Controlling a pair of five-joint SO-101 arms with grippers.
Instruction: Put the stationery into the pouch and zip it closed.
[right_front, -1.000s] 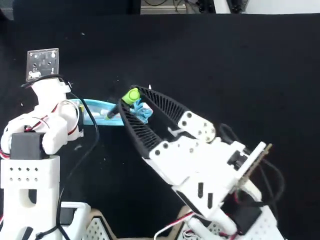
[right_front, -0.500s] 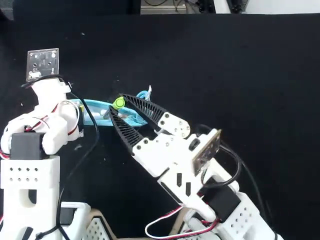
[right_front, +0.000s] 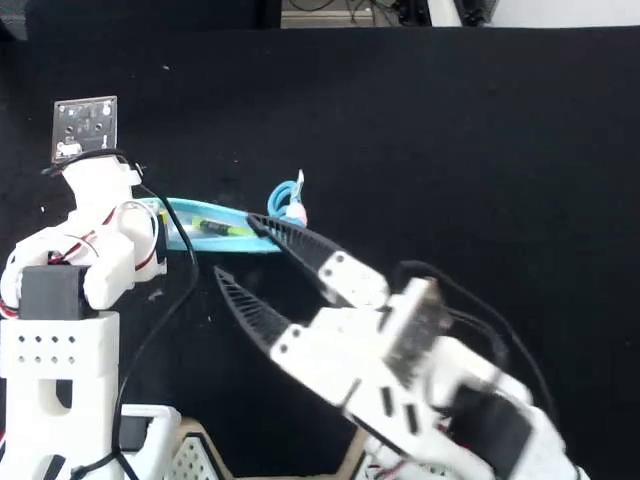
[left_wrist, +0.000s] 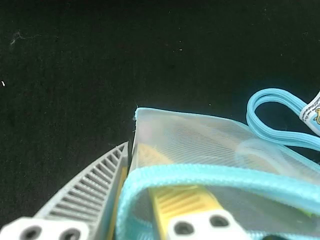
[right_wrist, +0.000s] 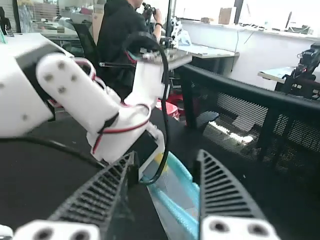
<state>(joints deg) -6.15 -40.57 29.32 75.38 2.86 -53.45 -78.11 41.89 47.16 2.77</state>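
Gaping wide, the right claw (right_front: 233, 246) hangs beside the pouch (right_front: 200, 215); the left claw (left_wrist: 131, 151) pinches its rim.

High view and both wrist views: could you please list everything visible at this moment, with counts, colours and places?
table: one, black, under everything.
pouch: one, light blue translucent mesh, on the table by the left arm.
pen: one, dark, lying within the pouch's outline.
strap: one, blue loop, at the pouch's end.
tag: one, white, on the strap.
left hand: one, grey and yellow, shut on the pouch's edge.
right hand: one, black, open, beside the pouch.
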